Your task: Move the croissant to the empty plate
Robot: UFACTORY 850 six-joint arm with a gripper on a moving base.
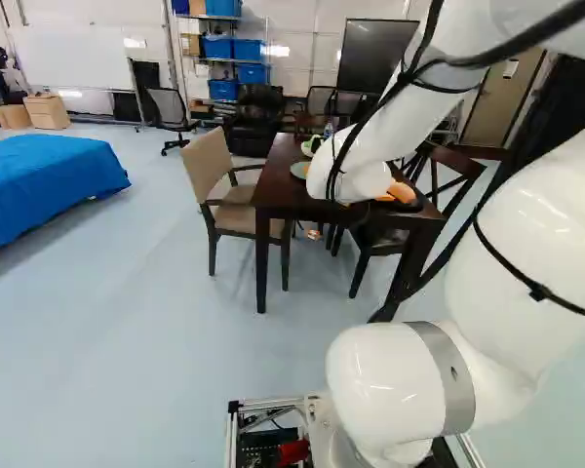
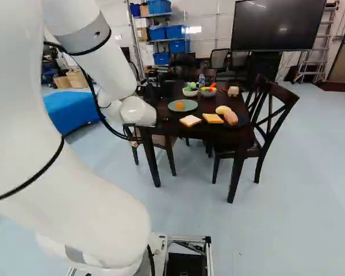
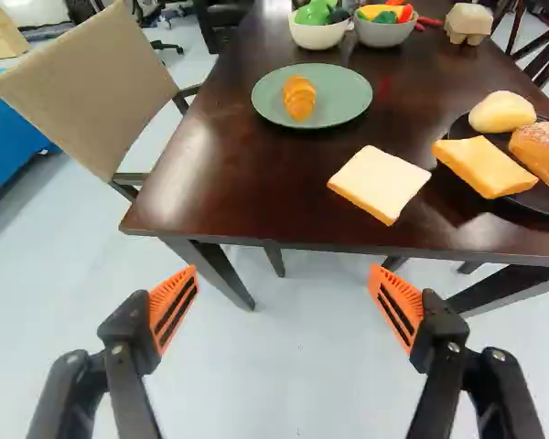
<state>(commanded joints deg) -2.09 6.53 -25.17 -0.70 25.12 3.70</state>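
- Worktop [image 3: 210,187]: its near edge lies ahead of the hand, at 12 o'clock; any travel should clear that edge and the chair [image 3: 101,82] at 11 o'clock.
- Hand [image 3: 283,274]: wide open, its 2 fingers well apart at 9 and 3 o'clock, with nothing held. It hangs short of the worktop.
- Dark plate [image 3: 531,199]: at 1 to 2 o'clock, loaded with bread, so not the empty target.
- Green plate [image 3: 339,96]: at 12 o'clock, bearing only the croissant; I see no bare plate. I judge this the intended target and the placing probably done. The careful step is to leave the load alone and ease the hand back towards 6 o'clock, fingers spread, level and slow.
- White-topped slice [image 3: 380,181]: on the worktop at 1 o'clock, near the dark plate; a low sweep that way could drag it.
- Croissant [image 3: 299,98]: on the green plate, at 12 o'clock, lengthwise roughly 12 to 6. Should it need shifting, come down from above, straddle its narrow middle from 9 and 3, and squeeze lightly, keeping the tips off the plate.
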